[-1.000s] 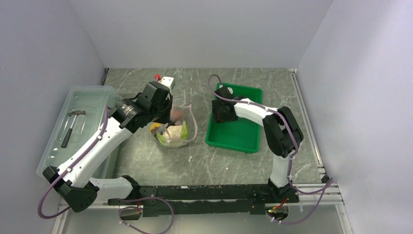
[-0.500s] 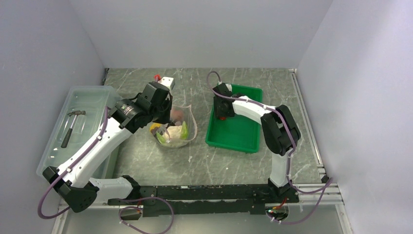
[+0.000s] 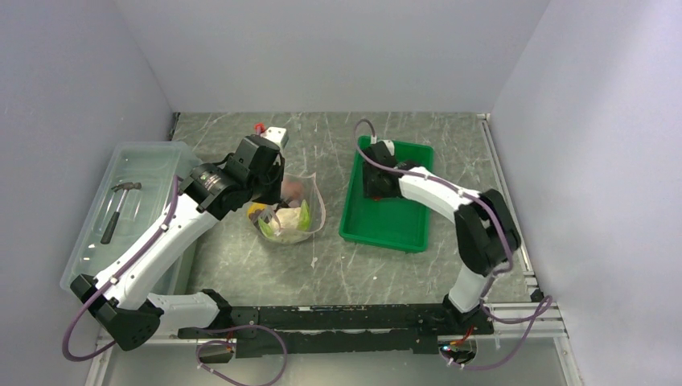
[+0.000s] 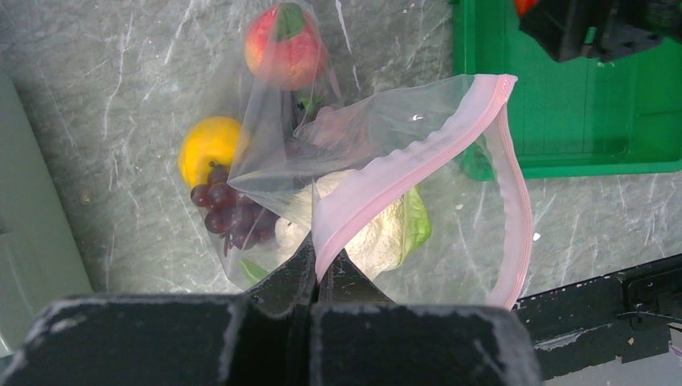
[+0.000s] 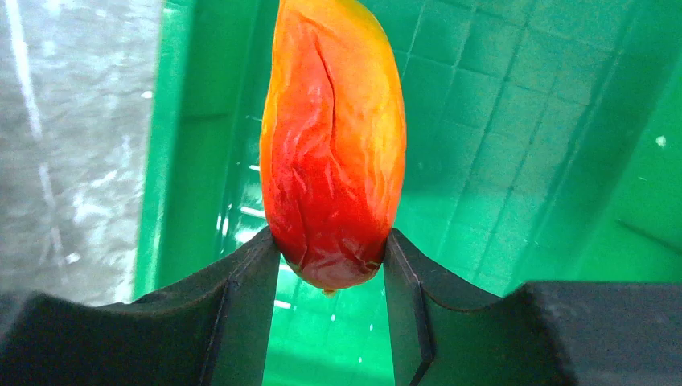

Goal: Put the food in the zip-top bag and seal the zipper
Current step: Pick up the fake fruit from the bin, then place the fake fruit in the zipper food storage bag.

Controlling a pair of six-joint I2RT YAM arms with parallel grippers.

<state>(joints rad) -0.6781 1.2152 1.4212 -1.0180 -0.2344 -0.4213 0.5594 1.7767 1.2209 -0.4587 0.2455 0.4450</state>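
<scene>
1. The marbled worktop (image 3: 386, 265) carries the green tray (image 3: 394, 229) on its right side.
2. The zip-top bag (image 4: 386, 137) sits just left of the tray, with the left gripper (image 4: 318, 273) clamped on its zipper (image 4: 402, 173).
3. The right gripper (image 5: 331, 269) pinches a red-orange fruit (image 5: 334, 137) over the tray.
4. The leafy vegetable (image 4: 378, 241), orange-yellow fruit (image 4: 207, 149) and grape bunch (image 4: 229, 213) show through the bag's plastic.

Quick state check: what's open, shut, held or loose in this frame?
Clear plastic zip-top bag: open, several toy foods inside.
Pink zipper strip: unsealed, one lip pinched.
Left gripper: shut on pink zipper strip.
Right gripper: shut on red-orange toy fruit.
Red-orange toy fruit: held over green plastic tray.
Grey hammer: lying in translucent plastic bin.
</scene>
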